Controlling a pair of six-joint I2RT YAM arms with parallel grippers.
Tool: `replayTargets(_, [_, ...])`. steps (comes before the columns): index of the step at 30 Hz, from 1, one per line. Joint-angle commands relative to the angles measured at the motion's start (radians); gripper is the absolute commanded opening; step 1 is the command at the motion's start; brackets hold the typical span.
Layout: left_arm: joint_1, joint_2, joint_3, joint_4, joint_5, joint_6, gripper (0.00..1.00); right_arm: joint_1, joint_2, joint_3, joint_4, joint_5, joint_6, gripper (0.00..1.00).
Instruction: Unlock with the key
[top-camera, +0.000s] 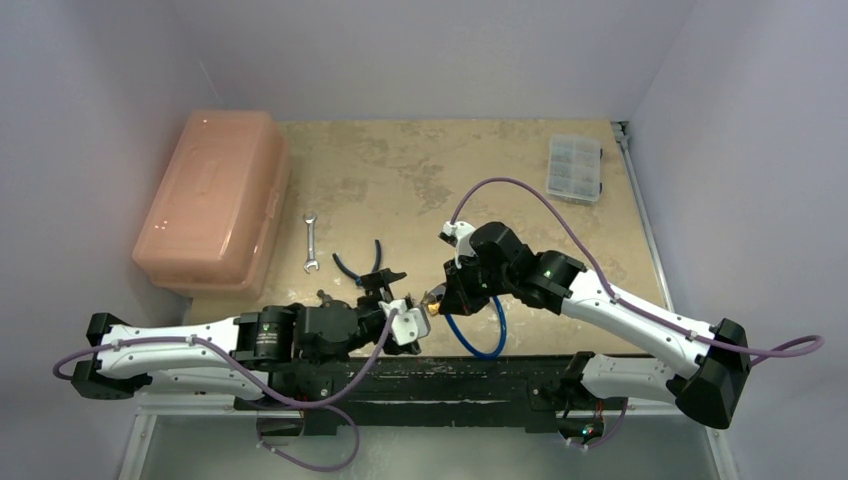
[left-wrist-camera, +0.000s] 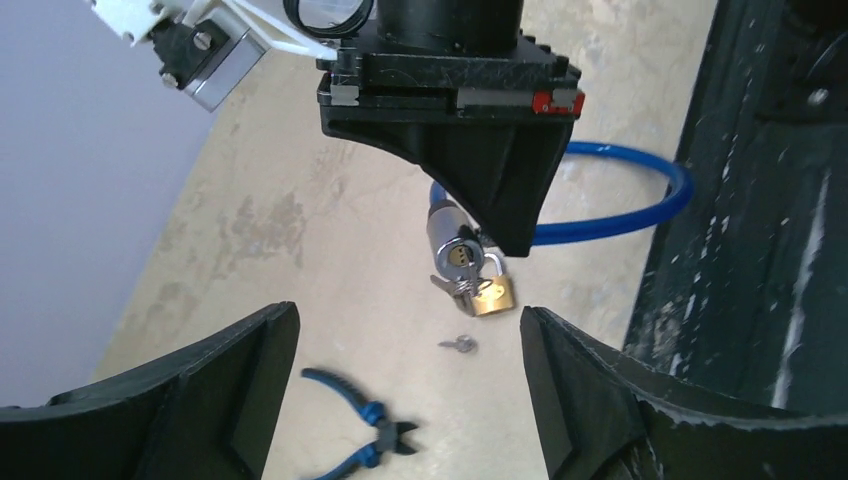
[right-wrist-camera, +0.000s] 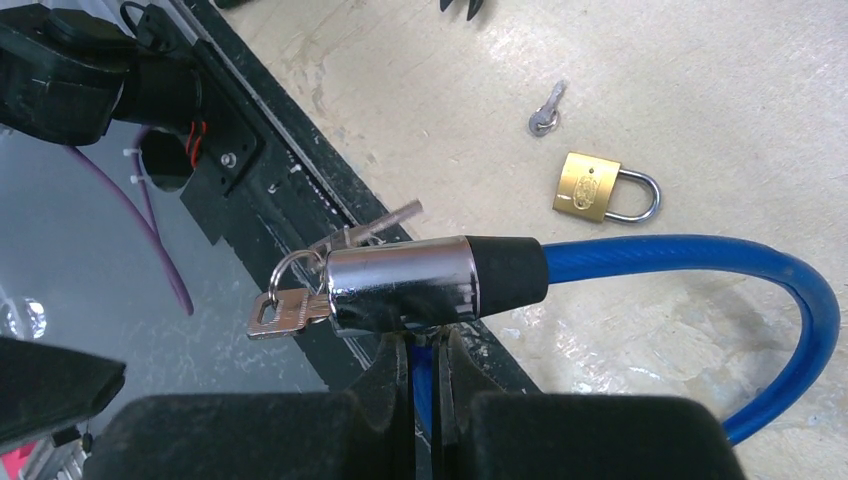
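Observation:
The tiny silvery key (right-wrist-camera: 545, 110) lies loose on the table beside the small brass padlock (right-wrist-camera: 590, 188); both also show in the left wrist view, key (left-wrist-camera: 458, 345) and padlock (left-wrist-camera: 495, 296). My right gripper (right-wrist-camera: 425, 345) is shut on the blue cable of a cable lock (right-wrist-camera: 690, 260) and holds its chrome cylinder (right-wrist-camera: 400, 285) above the table's front edge. A bunch of keys on a ring (right-wrist-camera: 285, 305) hangs from the cylinder's face. My left gripper (left-wrist-camera: 410, 400) is open and empty, facing the cylinder (left-wrist-camera: 452, 245) from a short way off. The grippers nearly meet in the top view, left (top-camera: 412, 303) and right (top-camera: 445, 298).
Blue-handled pliers (top-camera: 360, 265) and a silver open-end wrench (top-camera: 310, 242) lie left of centre. A pink lidded box (top-camera: 210, 200) stands at the far left, a clear parts organizer (top-camera: 575, 167) at the back right. A black rail (top-camera: 480, 375) runs along the near edge.

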Motion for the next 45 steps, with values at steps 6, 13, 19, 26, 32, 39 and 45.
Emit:
replayTargets(6, [0.000, -0.012, -0.111, 0.219, 0.017, -0.314, 0.83, -0.002, -0.021, -0.005, 0.036, 0.012, 0.016, 0.00])
replayTargets(13, [0.000, 0.050, -0.162, 0.334, -0.039, -0.293, 0.75, -0.002, -0.036, -0.010, 0.028, 0.012, 0.021, 0.00])
replayTargets(19, [0.000, 0.077, -0.173, 0.409, -0.084, -0.252, 0.66, -0.002, -0.051, -0.026, 0.034, 0.003, 0.023, 0.00])
replayTargets(26, [0.000, 0.122, -0.181, 0.452, -0.113, -0.231, 0.63, -0.002, -0.062, -0.033, 0.038, -0.005, 0.023, 0.00])
replayTargets(32, [0.001, 0.168, -0.179, 0.470, -0.126, -0.210, 0.60, -0.002, -0.067, -0.036, 0.039, -0.006, 0.020, 0.00])
replayTargets(39, [0.001, 0.206, -0.183, 0.485, -0.153, -0.182, 0.52, -0.002, -0.082, -0.044, 0.041, -0.015, 0.023, 0.00])
replayTargets(45, [0.002, 0.258, -0.185, 0.523, -0.178, -0.150, 0.20, -0.002, -0.083, -0.041, 0.043, -0.024, 0.023, 0.00])
